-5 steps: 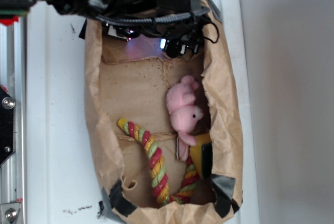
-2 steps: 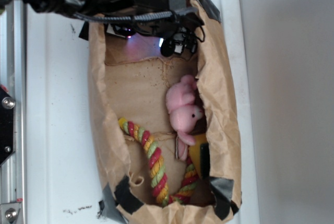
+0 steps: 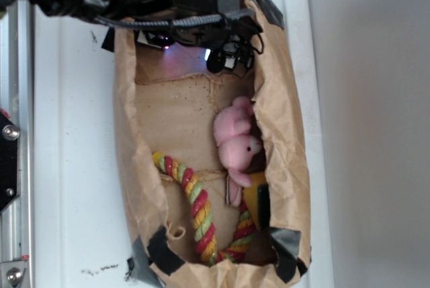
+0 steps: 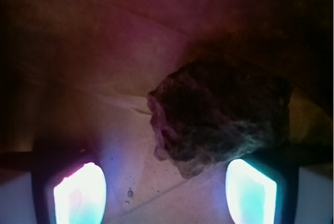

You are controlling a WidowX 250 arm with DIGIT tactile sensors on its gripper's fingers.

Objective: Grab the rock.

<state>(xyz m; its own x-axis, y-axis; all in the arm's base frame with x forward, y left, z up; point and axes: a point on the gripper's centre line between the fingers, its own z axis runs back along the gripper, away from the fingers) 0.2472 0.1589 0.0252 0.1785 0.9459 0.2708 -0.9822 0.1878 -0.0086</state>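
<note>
A rough, speckled dark grey-brown rock [image 4: 222, 117] lies on the creased brown paper floor [image 4: 104, 78] at the far end of a taped brown paper bag [image 3: 289, 120], seen in the wrist view just ahead of the black gripper [image 4: 164, 195], whose two glowing fingertips [image 4: 78, 195] stand wide apart with nothing between them. The lump sits off to one side — close against the finger at the picture's right [image 4: 250, 192] rather than centred in the gap, though whether it touches cannot be told. Judged from this, a clean grab calls for a small sideways shift to bring the rock midway between the fingers, then a short advance before closing, so that neither tip lands on top of it. Only the wrist view shows the rock at all; in the exterior view the arm and its cables hide that corner of the bag. The exterior view alone shows what lies farther down the bag — a pink plush bunny [image 3: 235, 141], a yellow-and-green sponge [image 3: 261, 201] and a red, yellow and green twisted rope toy [image 3: 198, 207], all well apart from the gripper.
</note>
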